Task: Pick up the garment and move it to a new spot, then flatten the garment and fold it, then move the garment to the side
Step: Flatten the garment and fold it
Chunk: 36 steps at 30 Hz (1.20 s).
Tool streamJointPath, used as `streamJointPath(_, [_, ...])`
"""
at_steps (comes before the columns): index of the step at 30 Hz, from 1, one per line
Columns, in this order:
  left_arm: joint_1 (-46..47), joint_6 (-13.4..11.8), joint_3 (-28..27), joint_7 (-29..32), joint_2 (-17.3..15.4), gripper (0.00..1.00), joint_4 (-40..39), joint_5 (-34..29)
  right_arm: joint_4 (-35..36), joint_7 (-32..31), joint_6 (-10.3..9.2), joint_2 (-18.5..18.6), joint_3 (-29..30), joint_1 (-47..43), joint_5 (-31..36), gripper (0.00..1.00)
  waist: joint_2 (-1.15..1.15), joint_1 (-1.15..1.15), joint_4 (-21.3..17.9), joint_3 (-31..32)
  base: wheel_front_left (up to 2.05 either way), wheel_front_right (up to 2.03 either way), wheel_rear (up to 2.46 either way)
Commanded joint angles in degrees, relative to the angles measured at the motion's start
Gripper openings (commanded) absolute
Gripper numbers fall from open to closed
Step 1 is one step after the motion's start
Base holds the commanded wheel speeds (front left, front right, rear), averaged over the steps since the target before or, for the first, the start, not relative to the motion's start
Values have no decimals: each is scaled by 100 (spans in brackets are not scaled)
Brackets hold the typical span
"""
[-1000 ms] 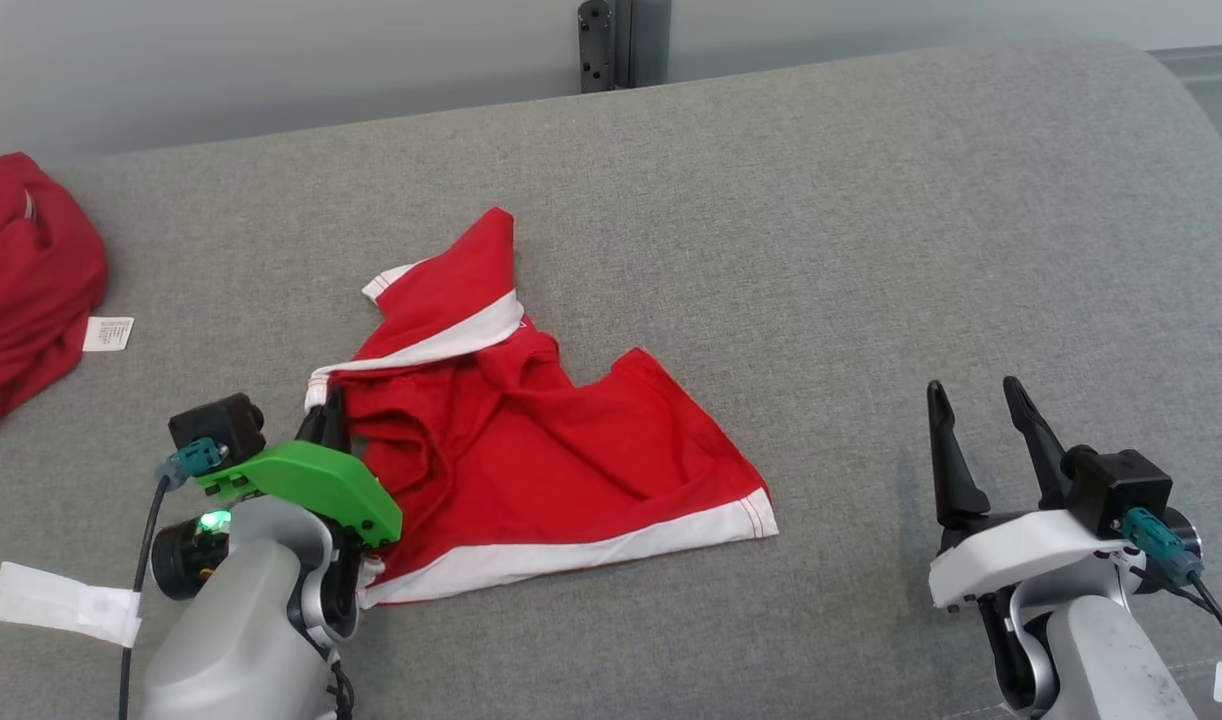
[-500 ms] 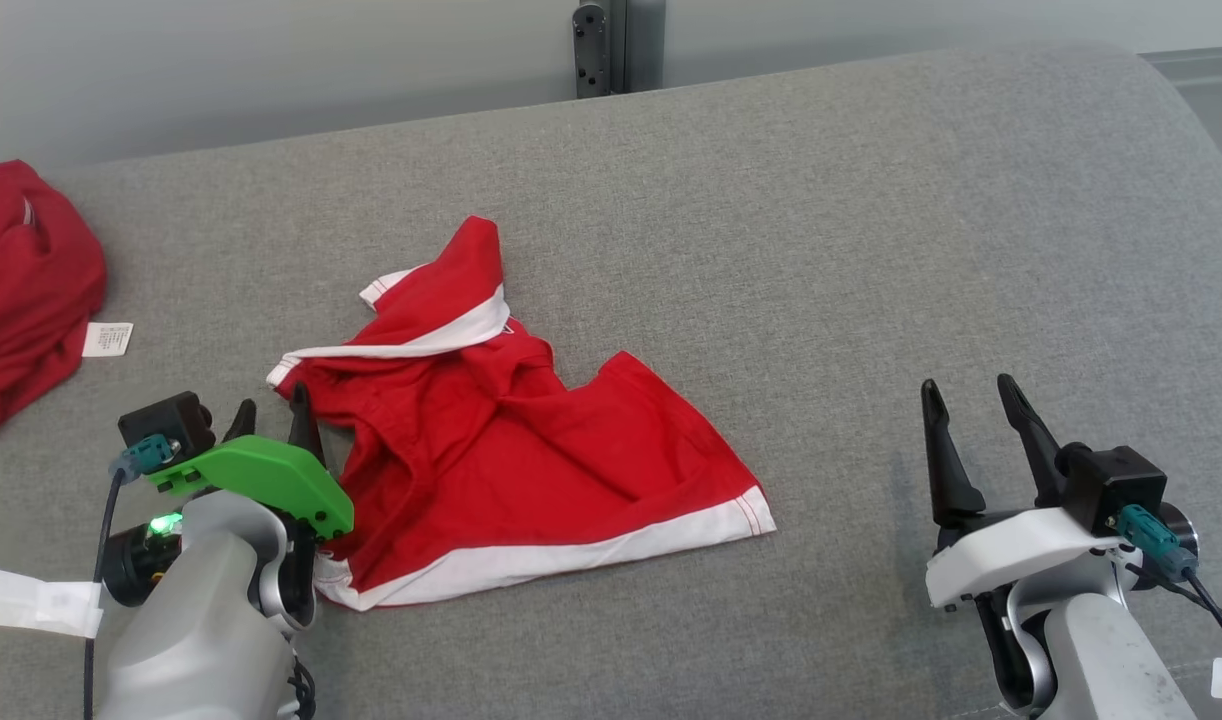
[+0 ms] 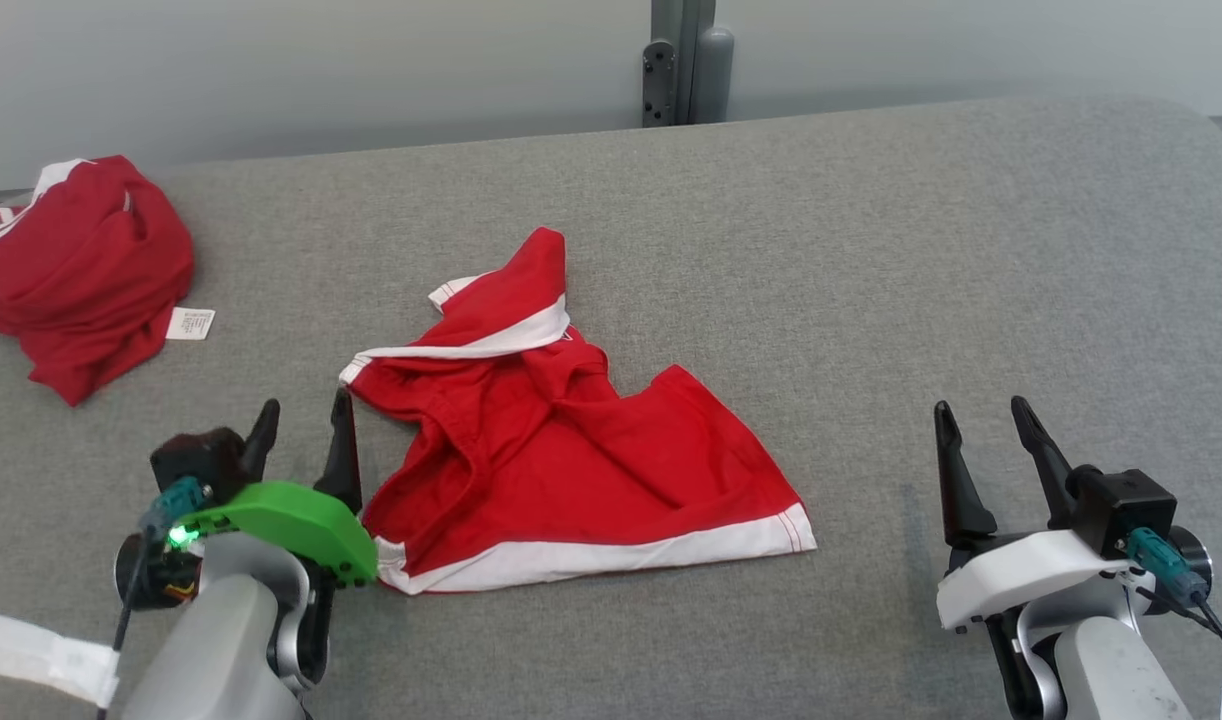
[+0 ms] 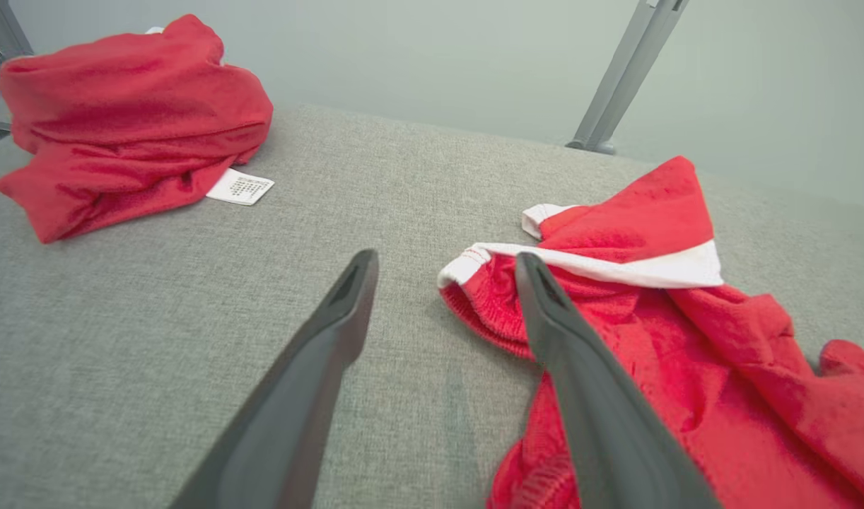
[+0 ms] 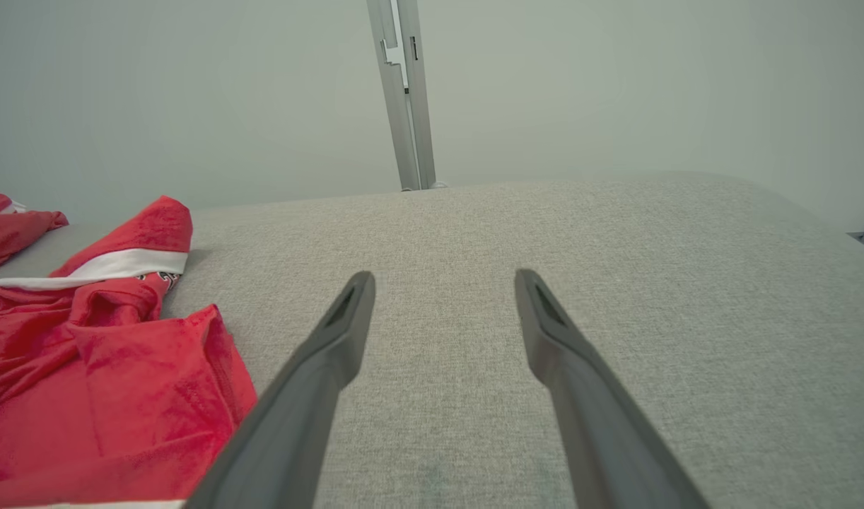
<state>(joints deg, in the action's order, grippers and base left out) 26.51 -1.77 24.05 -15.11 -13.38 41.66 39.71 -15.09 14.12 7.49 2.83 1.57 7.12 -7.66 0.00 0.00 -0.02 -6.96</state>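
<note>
Left end effector spread wide, right end effector too, rumpled red garment, white-trimmed

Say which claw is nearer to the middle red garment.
Left. The left claw is right beside the garment, at its left edge; the right claw stands well apart on its right side.

This looks like a robotics lab or test room: a broad tabletop covered in plain grey woven cloth stands against a plain, pale grey-green wall, with a grey metal frame post rising behind it. A red garment with white trim and a second red heap lie on the cloth, well apart, a white label showing beside the heap
</note>
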Motion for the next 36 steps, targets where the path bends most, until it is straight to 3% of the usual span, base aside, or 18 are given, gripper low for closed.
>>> streamJointPath(1, [-209,-18,-69,-3,10,100,-247,-149,34,-11,0,13,2,-91,18,100,0,0,139,144,0,0,0])
streamJointPath(8, [-1234,-39,-339,-4,177,100,-1444,-835,59,20,0,13,-135,-255,0,100,0,0,260,369,0,0,0])
streamJointPath(15, [-2060,-2,-594,-4,440,100,-2088,-1199,124,67,0,13,-335,-462,-143,100,0,0,283,517,0,0,0])
streamJointPath(24, [-2657,18,-989,-5,689,100,-2419,-1450,74,110,0,12,-534,-646,-377,100,0,0,215,625,0,0,0])
streamJointPath(36, [-2657,208,-1021,-4,793,100,-2269,-1824,47,114,0,13,-643,-581,-378,100,0,0,187,641,0,0,0])
